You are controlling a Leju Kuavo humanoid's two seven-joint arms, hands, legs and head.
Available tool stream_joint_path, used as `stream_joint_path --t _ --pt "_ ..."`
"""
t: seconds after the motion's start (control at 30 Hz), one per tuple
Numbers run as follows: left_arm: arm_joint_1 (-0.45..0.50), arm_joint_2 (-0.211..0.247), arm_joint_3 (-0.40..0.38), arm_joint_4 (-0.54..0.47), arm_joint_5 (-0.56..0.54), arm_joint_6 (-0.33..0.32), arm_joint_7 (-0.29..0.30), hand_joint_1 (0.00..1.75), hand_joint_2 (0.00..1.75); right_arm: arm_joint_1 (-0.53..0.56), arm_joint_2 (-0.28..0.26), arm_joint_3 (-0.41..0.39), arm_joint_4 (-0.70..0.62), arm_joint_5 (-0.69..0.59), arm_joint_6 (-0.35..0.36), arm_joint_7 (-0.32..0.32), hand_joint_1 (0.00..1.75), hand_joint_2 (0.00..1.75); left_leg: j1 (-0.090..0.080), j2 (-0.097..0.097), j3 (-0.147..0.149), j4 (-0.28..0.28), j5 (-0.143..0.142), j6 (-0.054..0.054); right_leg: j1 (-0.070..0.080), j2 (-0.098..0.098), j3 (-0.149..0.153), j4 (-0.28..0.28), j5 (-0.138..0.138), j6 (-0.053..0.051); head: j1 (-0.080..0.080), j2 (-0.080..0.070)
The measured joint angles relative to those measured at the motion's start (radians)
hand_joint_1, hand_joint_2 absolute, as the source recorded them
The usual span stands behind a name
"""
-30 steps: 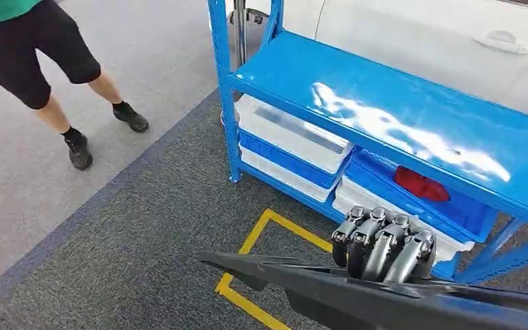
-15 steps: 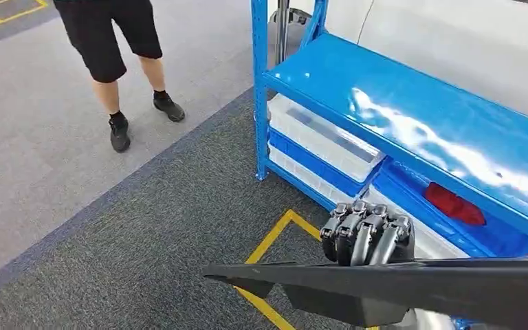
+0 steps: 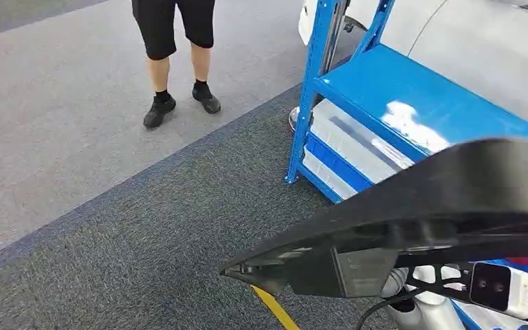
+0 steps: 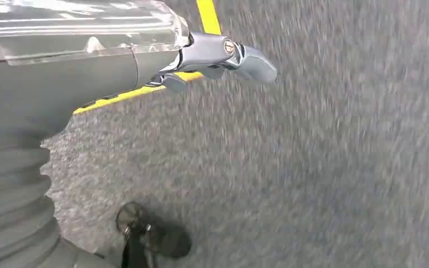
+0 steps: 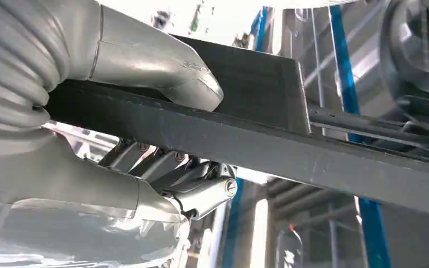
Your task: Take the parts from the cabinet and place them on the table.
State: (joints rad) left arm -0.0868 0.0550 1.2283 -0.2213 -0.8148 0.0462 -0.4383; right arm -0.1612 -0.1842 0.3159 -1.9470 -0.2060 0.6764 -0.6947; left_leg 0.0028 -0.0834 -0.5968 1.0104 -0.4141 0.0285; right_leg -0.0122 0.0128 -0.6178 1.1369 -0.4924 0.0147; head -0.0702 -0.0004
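In my right hand [image 5: 145,145], thumb over and fingers under, sits the long black part [image 3: 412,206]: stiff, light-looking, unwieldy; my left hand [image 4: 212,56] hangs empty, fingers loosely apart.

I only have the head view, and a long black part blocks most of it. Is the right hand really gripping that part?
Observer: Yes. In the right wrist view the right hand holds the black part, thumb on one face, fingers on the other.
Operator: And the left hand?
Observer: The left hand hangs over grey carpet and holds nothing.
Operator: What lies near it?
Observer: A yellow floor line passes behind that hand.
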Motion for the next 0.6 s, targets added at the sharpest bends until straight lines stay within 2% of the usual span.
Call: stream_joint_path --t 0.03,0.07,0.13,0.2,0.23,0.27,0.3,0.33,0.37,0.4,0.43,0.47,0.5,0.53,0.57,0.6 --pt "0.000 0.003 0.003 0.000 0.002 0.000 -0.002 0.00 1.75 0.002 -0.007 0.000 0.000 -0.002 0.001 0.000 1.75 1.75 0.000 -0.009 -0.001 0.002 0.000 -0.002 0.000 0.030 0.039 -0.084 0.037 -0.006 0.000 0.000" --pt "0.000 0.004 0.004 0.000 0.003 0.000 -0.002 0.00 1.75 0.006 -0.019 0.000 0.001 -0.008 0.004 0.000 1.75 1.75 0.000 -0.015 -0.007 0.005 0.000 -0.007 -0.002 0.076 0.050 -0.113 0.022 -0.005 0.000 0.000" --pt "0.001 0.014 0.007 0.000 0.007 0.000 -0.004 0.00 1.75 0.015 -0.027 0.000 0.001 -0.014 0.004 0.000 1.75 1.75 0.004 -0.031 -0.016 0.005 0.003 -0.021 0.007 0.051 0.046 -0.119 0.030 -0.006 0.000 0.000" --pt "0.006 0.015 0.011 0.000 0.006 0.000 -0.005 0.00 1.75 0.015 -0.033 0.000 0.001 -0.015 0.005 0.000 1.75 1.75 0.005 -0.050 -0.018 -0.002 0.008 -0.035 0.006 0.035 0.049 -0.126 0.034 -0.017 0.000 0.000" --pt "0.006 0.019 0.012 0.000 0.008 0.001 -0.006 0.00 1.75 0.017 -0.036 0.000 0.001 -0.015 0.005 0.000 1.75 1.75 0.006 -0.024 -0.020 0.010 0.003 -0.036 -0.002 0.018 0.056 -0.138 0.041 -0.025 0.000 0.000" --pt "0.007 0.018 0.013 0.000 0.010 0.001 -0.009 0.00 1.75 0.021 -0.037 0.000 0.001 -0.015 0.006 0.000 1.75 1.75 0.000 0.027 -0.033 0.039 -0.020 -0.039 0.000 0.009 0.061 -0.142 0.040 -0.033 0.000 0.000" --pt "0.003 0.019 0.014 0.000 0.014 0.001 -0.015 0.00 1.75 0.025 -0.038 0.000 0.001 -0.018 0.009 -0.001 1.75 1.75 0.002 0.052 -0.062 0.100 -0.057 -0.043 0.001 -0.004 0.061 -0.142 0.039 -0.037 0.000 0.000" --pt "-0.001 0.019 0.017 0.000 0.020 -0.002 -0.020 0.00 1.75 0.033 -0.041 -0.001 0.001 -0.019 0.012 -0.001 1.75 1.75 0.004 0.065 -0.099 0.177 -0.096 -0.048 0.003 -0.018 0.061 -0.141 0.038 -0.038 0.000 0.000" --pt "-0.002 0.018 0.021 0.000 0.021 -0.007 -0.026 0.00 1.75 0.044 -0.044 -0.003 0.001 -0.023 0.015 0.000 1.75 1.75 0.007 0.069 -0.141 0.265 -0.132 -0.052 0.004 -0.033 0.061 -0.141 0.037 -0.038 0.000 0.000" --pt "-0.001 0.014 0.025 0.000 0.024 -0.011 -0.032 0.00 1.75 0.056 -0.050 -0.008 0.001 -0.029 0.018 0.000 1.75 1.75 0.010 0.072 -0.163 0.314 -0.142 -0.055 0.005 -0.046 0.060 -0.140 0.036 -0.037 0.000 0.000" --pt "0.003 0.014 0.028 0.000 0.027 -0.012 -0.033 0.00 1.75 0.066 -0.053 -0.013 0.000 -0.032 0.020 0.000 1.75 1.75 0.013 0.075 -0.158 0.307 -0.128 -0.057 0.006 -0.058 0.062 -0.140 0.034 -0.036 0.000 0.000" --pt "0.007 0.014 0.029 0.000 0.028 -0.013 -0.035 0.00 1.75 0.071 -0.058 -0.016 0.000 -0.034 0.021 0.000 1.75 1.75 0.015 0.079 -0.124 0.247 -0.093 -0.058 0.006 -0.069 0.063 -0.139 0.032 -0.033 0.000 0.000" --pt "0.008 0.014 0.029 0.000 0.028 -0.013 -0.035 0.00 1.75 0.074 -0.060 -0.019 0.000 -0.034 0.021 0.000 1.75 1.75 0.015 0.087 -0.072 0.153 -0.051 -0.057 0.006 -0.080 0.065 -0.138 0.030 -0.031 0.000 0.000" --pt "0.007 0.014 0.030 0.000 0.028 -0.013 -0.037 0.00 1.75 0.076 -0.061 -0.021 0.000 -0.034 0.021 0.000 1.75 1.75 0.015 0.110 -0.016 0.056 -0.015 -0.054 0.006 -0.089 0.069 -0.136 0.026 -0.027 0.000 0.000" --pt "0.004 0.014 0.030 0.000 0.028 -0.013 -0.038 0.00 1.75 0.078 -0.062 -0.024 -0.002 -0.034 0.021 0.000 1.75 1.75 0.007 0.156 0.010 0.000 -0.025 -0.044 0.009 -0.098 0.073 -0.136 0.023 -0.022 0.000 0.000" --pt "0.002 0.014 0.030 0.000 0.028 -0.014 -0.038 0.00 1.75 0.079 -0.066 -0.025 -0.005 -0.034 0.021 0.000 1.75 1.75 0.003 0.146 0.012 -0.002 -0.018 -0.034 0.015 -0.105 0.074 -0.135 0.021 -0.017 0.000 0.000"
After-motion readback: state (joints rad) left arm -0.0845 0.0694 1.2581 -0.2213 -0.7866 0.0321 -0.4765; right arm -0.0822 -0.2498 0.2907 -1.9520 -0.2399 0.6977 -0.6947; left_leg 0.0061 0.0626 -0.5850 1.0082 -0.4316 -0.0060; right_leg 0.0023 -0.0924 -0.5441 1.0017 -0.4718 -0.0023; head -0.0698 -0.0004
